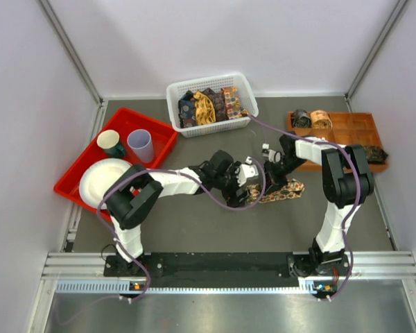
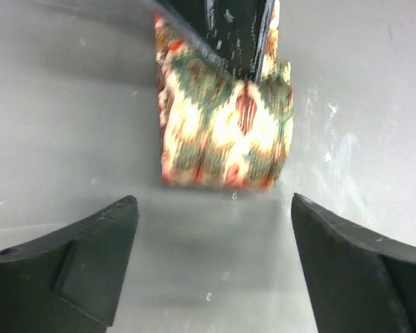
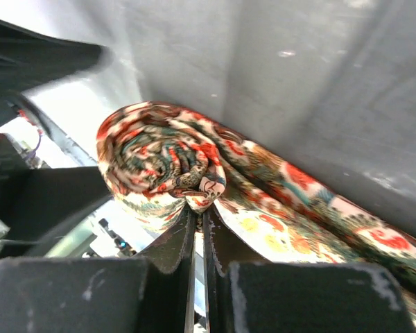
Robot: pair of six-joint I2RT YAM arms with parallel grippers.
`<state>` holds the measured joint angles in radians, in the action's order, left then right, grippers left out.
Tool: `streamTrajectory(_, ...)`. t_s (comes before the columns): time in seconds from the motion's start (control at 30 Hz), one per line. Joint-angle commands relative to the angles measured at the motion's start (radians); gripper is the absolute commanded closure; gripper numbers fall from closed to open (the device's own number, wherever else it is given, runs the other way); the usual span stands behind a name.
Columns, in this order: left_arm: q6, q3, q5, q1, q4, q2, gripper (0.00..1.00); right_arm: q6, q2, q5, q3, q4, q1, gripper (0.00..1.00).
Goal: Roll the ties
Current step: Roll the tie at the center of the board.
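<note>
Left claw gapes wide beside the tie; right claw pinches its rolled core.

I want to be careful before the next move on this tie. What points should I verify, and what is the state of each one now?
1. Right gripper shut on the centre of the tie: ok.
2. Left gripper open and clear of the tie: ok.
3. Tie fully rolled: not ok, part of it lies unrolled on the table.
4. Coil tight and even: cannot tell, the close views are blurred.
5. Orange tray has free compartments for the roll: ok.
</note>
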<state>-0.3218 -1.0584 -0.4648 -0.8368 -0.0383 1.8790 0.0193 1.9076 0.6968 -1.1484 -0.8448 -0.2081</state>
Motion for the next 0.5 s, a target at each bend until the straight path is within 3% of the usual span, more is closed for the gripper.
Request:
streamTrajectory(0.0,0.041,0.041,-0.042,0.025,-0.103,-0.141,0.01,-0.027,0.027,-0.192,-0.019,0.069,-0.011,1.0)
streamTrajectory(0.07,0.05,0.072,-0.035,0.027,-0.138,-0.193,0.01,-0.027,0.03,-0.198,-0.02,0.072,-0.01,1.0)
streamTrajectory(0.23,0.144,0.276,-0.024,0.027,-0.542,-0.279,0.01,-0.027,0.042,-0.227,-0.031,0.064,-0.011,1.0)
streamTrajectory(0.37,0.115,0.141,-0.158,0.038,-0.319,-0.197,0.01,-0.027,0.057,-0.25,-0.05,0.049,-0.011,1.0)
streamTrajectory(0.47,0.247,0.164,-0.09,0.036,-0.509,-0.132,0.01,-0.027,0.071,-0.269,-0.065,0.038,-0.011,1.0)
